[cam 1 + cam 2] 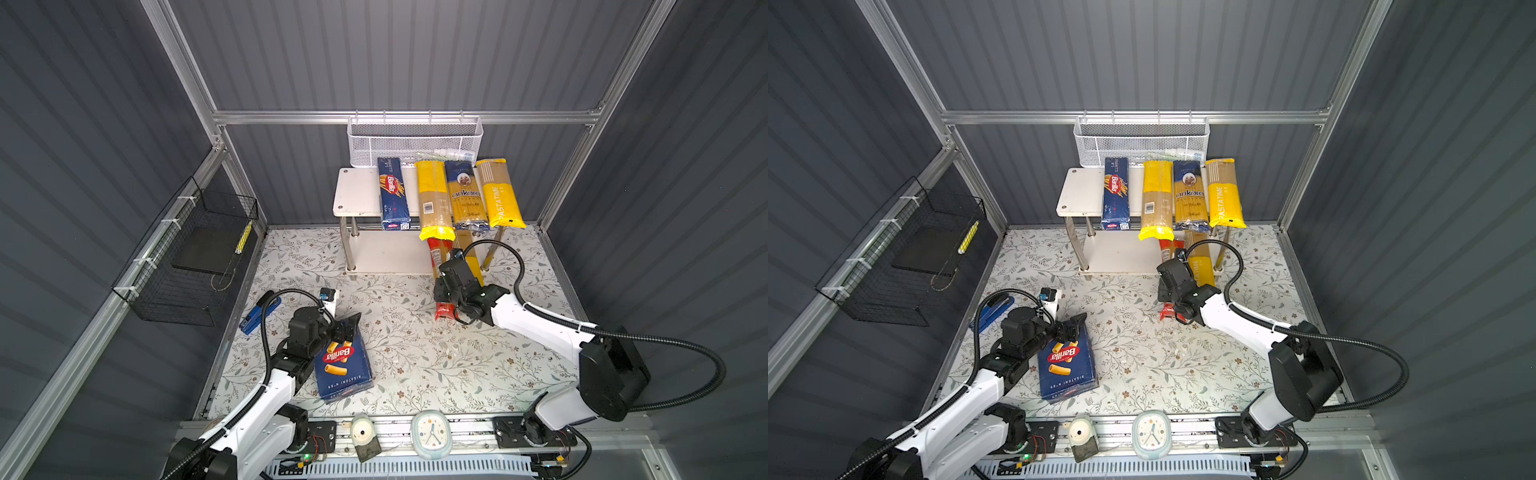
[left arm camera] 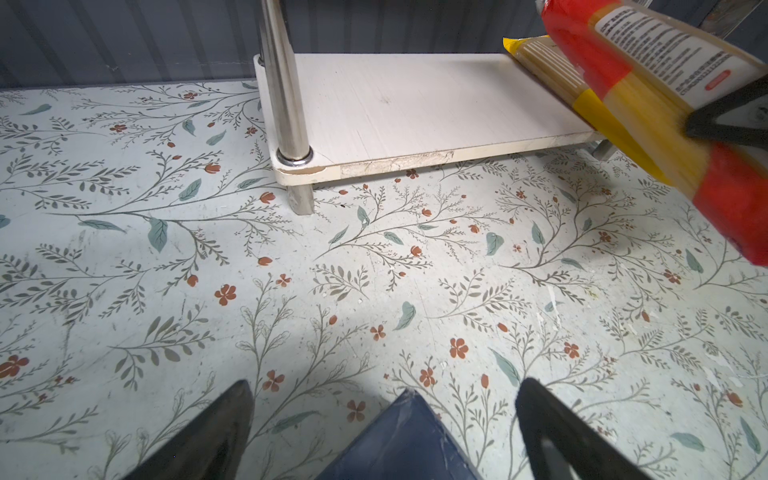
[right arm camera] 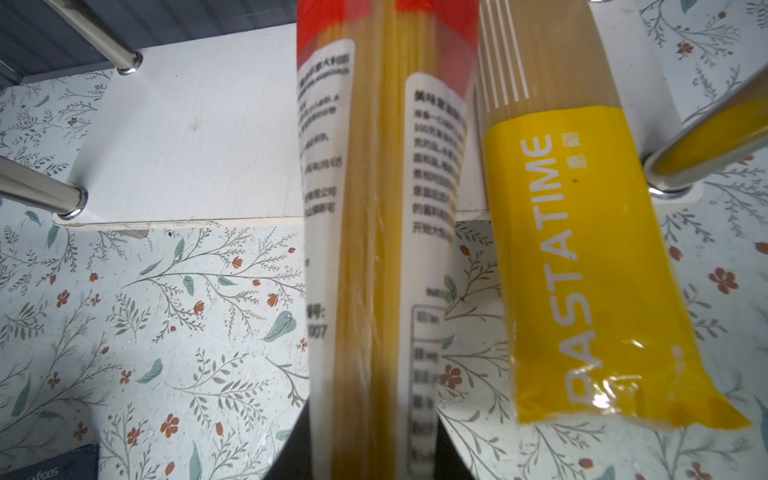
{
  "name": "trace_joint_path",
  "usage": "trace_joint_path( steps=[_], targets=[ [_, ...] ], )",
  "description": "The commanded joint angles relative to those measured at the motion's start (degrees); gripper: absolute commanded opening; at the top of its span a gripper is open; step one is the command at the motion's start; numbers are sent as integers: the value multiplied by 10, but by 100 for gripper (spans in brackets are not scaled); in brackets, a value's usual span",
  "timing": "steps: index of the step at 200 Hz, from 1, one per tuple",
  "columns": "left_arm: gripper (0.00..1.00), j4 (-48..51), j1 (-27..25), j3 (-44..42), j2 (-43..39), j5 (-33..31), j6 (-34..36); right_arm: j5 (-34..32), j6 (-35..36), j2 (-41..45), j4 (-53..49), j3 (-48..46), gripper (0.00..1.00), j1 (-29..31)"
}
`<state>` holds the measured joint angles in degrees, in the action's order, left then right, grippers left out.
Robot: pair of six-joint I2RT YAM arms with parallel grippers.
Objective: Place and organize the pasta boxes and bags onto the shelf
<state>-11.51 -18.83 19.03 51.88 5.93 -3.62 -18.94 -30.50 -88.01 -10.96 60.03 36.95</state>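
The white two-tier shelf stands at the back. On its top board lie the narrow Barilla box, a plain yellow bag, the blue ankara bag and a PASTATIME bag. A second PASTATIME bag lies partly on the lower board. My right gripper is shut on the red bag, whose far end reaches over that board beside the PASTATIME bag. The wide rigatoni box lies flat at the front left. My left gripper is open, its jaws straddling the box's far corner.
A white mesh basket hangs behind the shelf and a black wire basket on the left wall. A blue stapler lies at the table's left edge. A clock sits on the front rail. Chrome posts carry the boards.
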Motion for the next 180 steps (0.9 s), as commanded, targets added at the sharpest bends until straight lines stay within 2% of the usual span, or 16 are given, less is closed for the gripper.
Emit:
trace_joint_path(
  steps=[1, 65, 180],
  targets=[
    [100, 11, -2, 18, -3, -4, -5, -6, 20, -5, 60, 52, 20, -10],
    [100, 10, -3, 17, -5, -6, -7, 0, 26, -70, 68, 107, 20, -36],
    [99, 11, -2, 18, -4, -9, -7, 7, 38, -125, 85, 149, 20, -61]
  ],
)
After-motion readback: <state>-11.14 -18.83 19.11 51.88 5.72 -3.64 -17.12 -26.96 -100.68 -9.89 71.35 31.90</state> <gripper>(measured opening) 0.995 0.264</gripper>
